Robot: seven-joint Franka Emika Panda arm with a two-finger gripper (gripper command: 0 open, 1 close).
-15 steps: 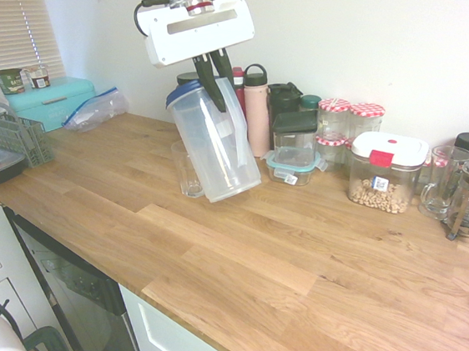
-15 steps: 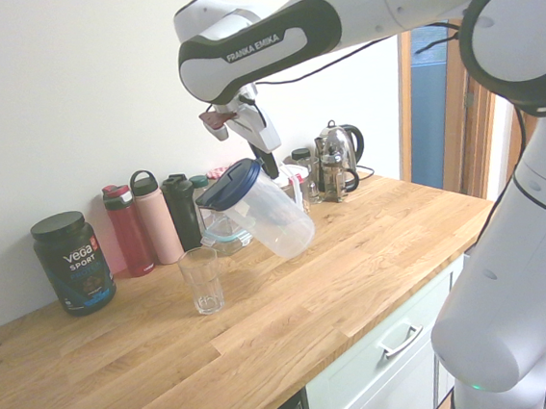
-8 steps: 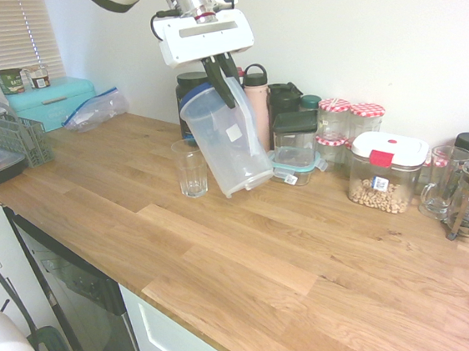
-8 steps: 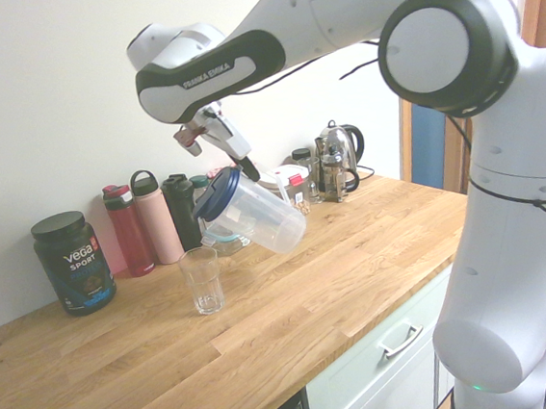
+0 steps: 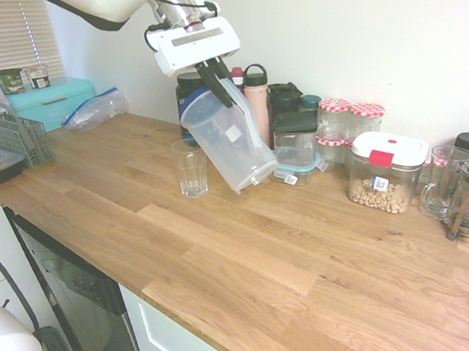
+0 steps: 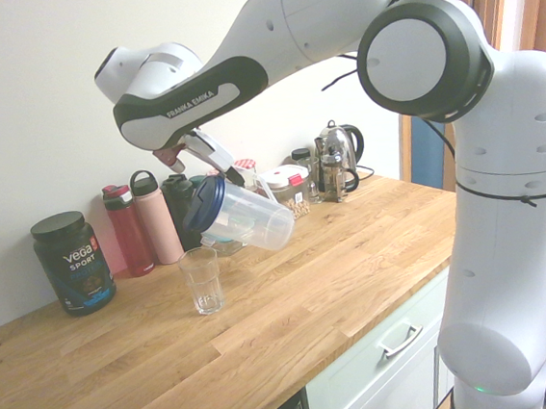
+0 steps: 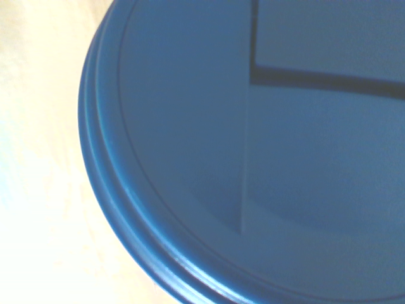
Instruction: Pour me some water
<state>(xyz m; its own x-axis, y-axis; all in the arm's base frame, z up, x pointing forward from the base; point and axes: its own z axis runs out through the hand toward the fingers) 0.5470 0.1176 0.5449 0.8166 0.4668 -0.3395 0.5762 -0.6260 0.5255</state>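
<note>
My claw (image 5: 217, 75) is clamped on the blue-lidded pitcher (image 5: 229, 140), tipped in the air with its lid (image 6: 202, 203) toward the glass (image 6: 202, 280) on the counter (image 5: 251, 249); I see no water poured, so filling remains.

Pitcher (image 5: 232, 139): tilts further over than a second ago, lidded mouth now lower, nearer the glass (image 5: 190, 168)
Gripper (image 5: 215, 78): swings with it, arm leaning further toward the wall
</note>
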